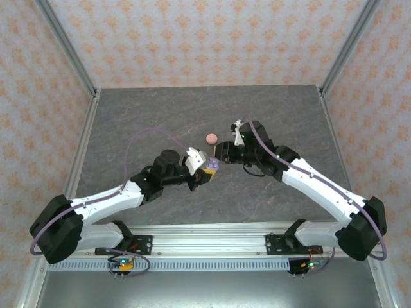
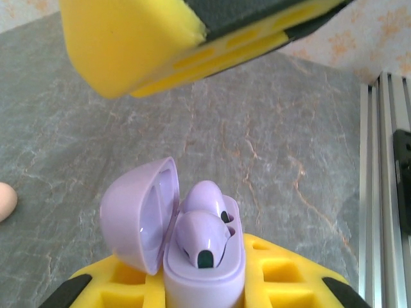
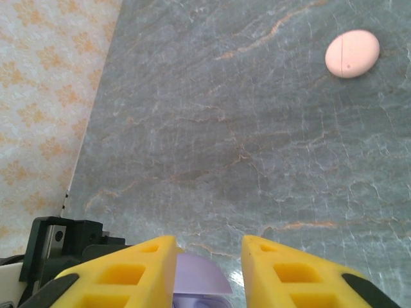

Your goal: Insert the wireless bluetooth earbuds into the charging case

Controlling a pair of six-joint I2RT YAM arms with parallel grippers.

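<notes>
Lavender earbuds (image 2: 205, 232) in open case (image 2: 200, 285), between left jaws, under right jaws

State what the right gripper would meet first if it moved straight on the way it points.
Probably the open lavender charging case in the left gripper: its lid sits between the fingers of the right gripper. Depth is unclear.

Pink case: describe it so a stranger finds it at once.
On the grey table, look near the middle. The pink case lies there alone and shut; the lilac case just nearer the arms is open, held in the left tool.
</notes>
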